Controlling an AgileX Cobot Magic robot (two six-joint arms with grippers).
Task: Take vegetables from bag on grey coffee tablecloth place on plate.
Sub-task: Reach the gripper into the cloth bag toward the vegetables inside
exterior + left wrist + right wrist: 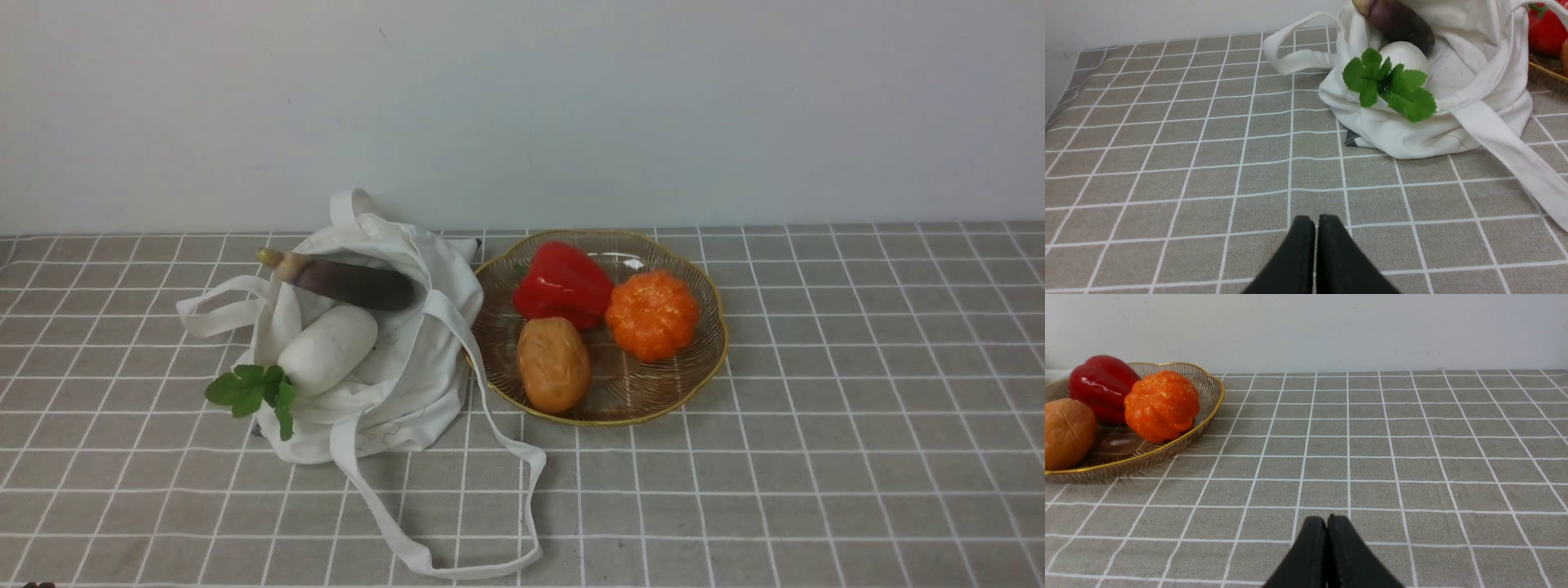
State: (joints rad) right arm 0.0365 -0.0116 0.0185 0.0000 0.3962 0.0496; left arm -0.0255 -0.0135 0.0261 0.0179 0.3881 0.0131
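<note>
White radish (328,349), purple eggplant (355,284) in cloth tote (424,367), centre-left of frame — plate (653,388) just beside, right. Left claw (1316,222), right claw (1327,522) — fingers together.

light: bright, even; shadows: soft; glare: plate (633,263), pepper (562,283); focus: sharp

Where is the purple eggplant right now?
In the front view the eggplant lies on the left, in the open bag, just behind the radish and left of the plate.
</note>
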